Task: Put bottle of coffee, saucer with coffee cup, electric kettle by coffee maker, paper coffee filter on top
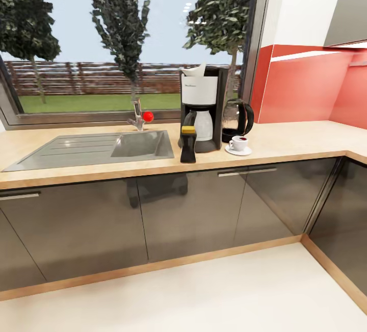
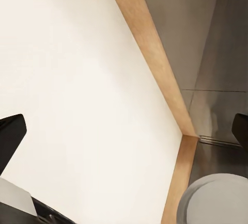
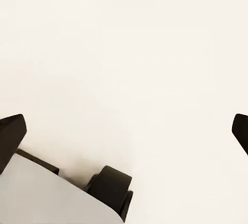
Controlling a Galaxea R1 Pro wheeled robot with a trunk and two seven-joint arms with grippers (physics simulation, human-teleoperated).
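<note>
Coffee maker (image 1: 203,110) stands on the table (image 1: 295,141) right of the sink (image 1: 97,148), paper filter (image 1: 196,72) poking from its top. Electric kettle (image 1: 237,119) sits just behind-right, bottle of coffee (image 1: 188,144) in front-left, cup (image 1: 238,143) on its saucer (image 1: 238,151) alongside. Both hands hang low over the floor (image 2: 77,79), well away: left hand (image 2: 124,136) spread wide, right hand (image 3: 124,131) wide too, nothing held.

Both grippers — left gripper (image 2: 124,131), right gripper (image 3: 124,131) — jaws apart
</note>
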